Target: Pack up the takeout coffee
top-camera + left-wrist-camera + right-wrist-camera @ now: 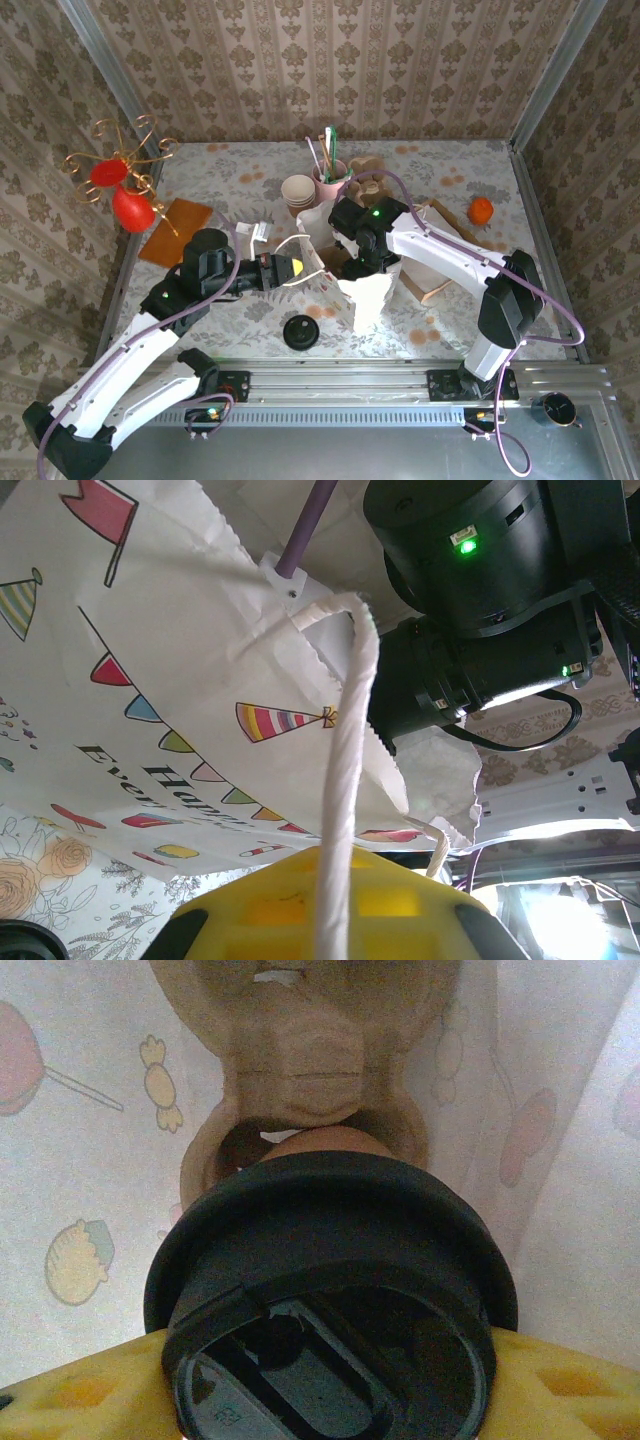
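Currently in my right hand (pixel 330 1385): the takeout coffee (pixel 330 1290), clamped between my two yellow fingers (pixel 75 1390), one on each side just below the lid's rim.
Coffee's look: a small beige paper cup, of which I can see just a sliver past the rim. Its round black lid (pixel 420 1230) is glossy plastic with a raised edge and a moulded sip recess, and it faces my right wrist camera.
Coffee's place: between the printed paper walls of the white paper bag (pixel 365 295), with sweets and lollipop prints on either side. A brown moulded cardboard piece (pixel 300 1050) lies just beyond the cup.
My left hand (pixel 330 910): closed on the bag's twisted white handle (pixel 348 740), which curves over from my yellow fingers up to the bag's serrated rim.
Bag: white, printed with party hats and bunting, standing at mid-tabletop between my two arms.
Tabletop (pixel 450 330): floral cloth. A loose lid disc (pixel 300 330) lies on the near side of the bag, apart from it. A stack of lidless beige cups (pixel 298 190) and a pink cup of straws (pixel 332 180) stand behind the bag, and a small orange object (pixel 481 210) sits far right.
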`<state>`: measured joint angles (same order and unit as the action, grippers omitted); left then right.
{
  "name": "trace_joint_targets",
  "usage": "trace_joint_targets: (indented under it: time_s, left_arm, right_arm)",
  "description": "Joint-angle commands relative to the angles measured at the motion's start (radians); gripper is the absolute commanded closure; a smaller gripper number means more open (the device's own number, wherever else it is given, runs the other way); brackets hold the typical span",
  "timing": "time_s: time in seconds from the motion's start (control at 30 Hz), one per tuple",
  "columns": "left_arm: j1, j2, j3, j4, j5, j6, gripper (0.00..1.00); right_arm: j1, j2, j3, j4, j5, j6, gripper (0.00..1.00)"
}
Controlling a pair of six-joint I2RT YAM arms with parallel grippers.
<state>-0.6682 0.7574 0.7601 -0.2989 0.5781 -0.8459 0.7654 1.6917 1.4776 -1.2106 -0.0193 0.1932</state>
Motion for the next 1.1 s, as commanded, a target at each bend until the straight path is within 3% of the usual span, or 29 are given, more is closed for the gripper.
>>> trace_joint_targets:
  time_s: [0.0,1.07]
  left_arm:
    - [-0.006,-0.007,-0.005,0.020,0.005,-0.010,1.00]
    - [-0.006,0.013,-0.019,0.047,0.009,-0.013,1.00]
  right_arm:
    - [-0.005,0.017,-0.011,0.015,-0.035,0.012,0.35]
    - [-0.014,0.094,-0.064,0.082,-0.064,0.008,0.35]
